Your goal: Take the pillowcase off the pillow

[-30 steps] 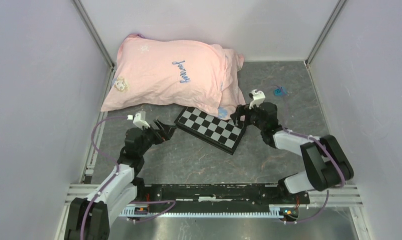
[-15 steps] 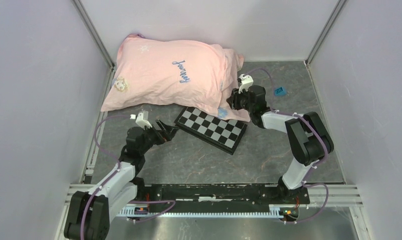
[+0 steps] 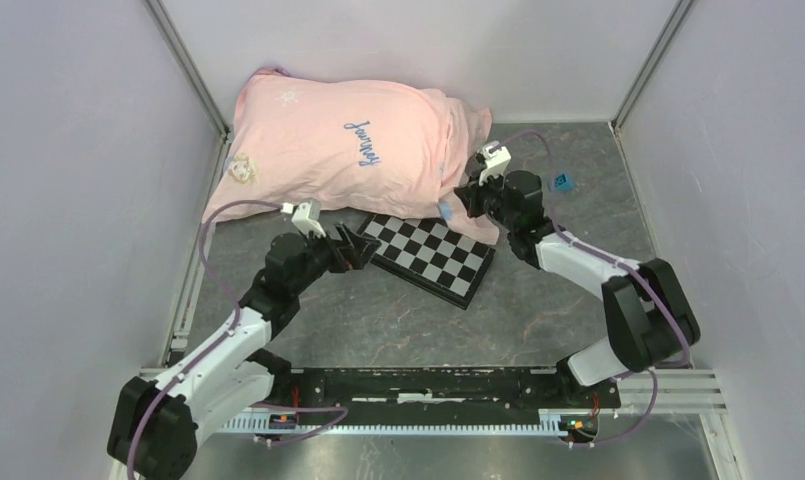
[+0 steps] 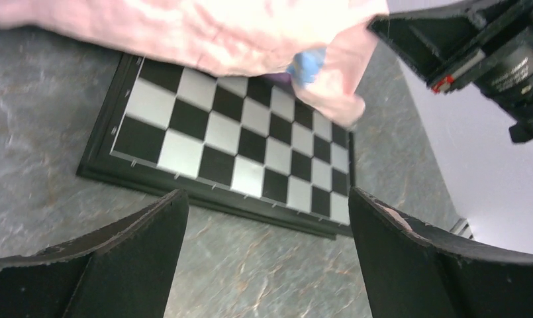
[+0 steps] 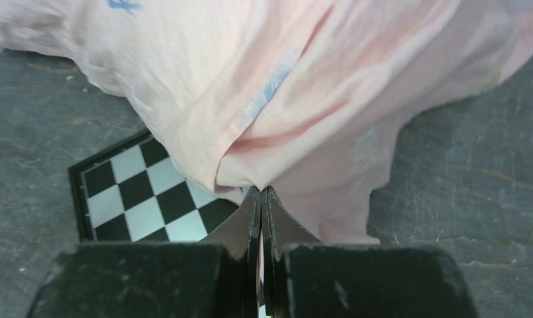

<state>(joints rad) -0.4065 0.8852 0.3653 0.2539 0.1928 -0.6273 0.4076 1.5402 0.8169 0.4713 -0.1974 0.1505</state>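
The pale pink pillowcase (image 3: 338,150) with its blue "Journey" lettering lies plump at the back left, and the pillow inside it is hidden. Its loose right end droops over the checkered board (image 3: 428,255). My right gripper (image 3: 465,197) is shut on a fold of that end; in the right wrist view its tips (image 5: 261,191) pinch the pink fabric (image 5: 283,86) just above the board (image 5: 138,199). A small blue bit (image 4: 308,64) peeks from the fabric there. My left gripper (image 3: 363,248) hovers open at the board's left corner, nothing between its fingers (image 4: 267,199).
The black-and-white board (image 4: 230,146) lies flat on the grey marbled floor, partly under the pillowcase. A small blue object (image 3: 561,183) sits on the floor to the right of my right wrist. Pale walls close in the left, back and right sides.
My right gripper moved from beside the board to the pillowcase's right end and shut on the fabric. My left arm reached forward and right to the board's left corner, still open.
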